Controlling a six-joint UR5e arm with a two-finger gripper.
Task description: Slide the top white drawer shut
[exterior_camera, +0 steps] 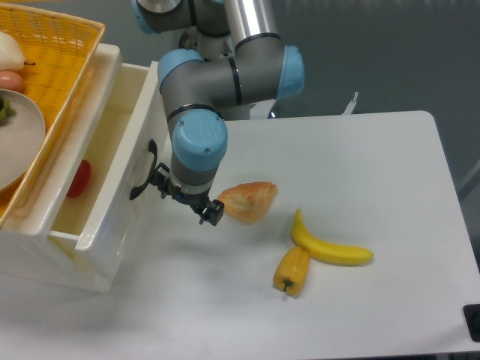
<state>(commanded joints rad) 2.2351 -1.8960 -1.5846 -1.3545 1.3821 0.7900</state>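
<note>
The top white drawer (112, 202) stands pulled out at the left, its front panel facing right with a curved black handle (142, 176). A red item (79, 178) lies inside it. My gripper (187, 199) points down just to the right of the front panel, close to the handle but not holding it. Its black fingers (214, 212) show spread on either side under the wrist, with nothing between them. The arm partly hides the fingertips.
A yellow wicker basket (67, 45) with a plate (19, 139) and food sits on top of the drawer unit. On the table lie a bread pastry (249, 201) next to the gripper, a banana (330, 249) and a yellow pepper (292, 271).
</note>
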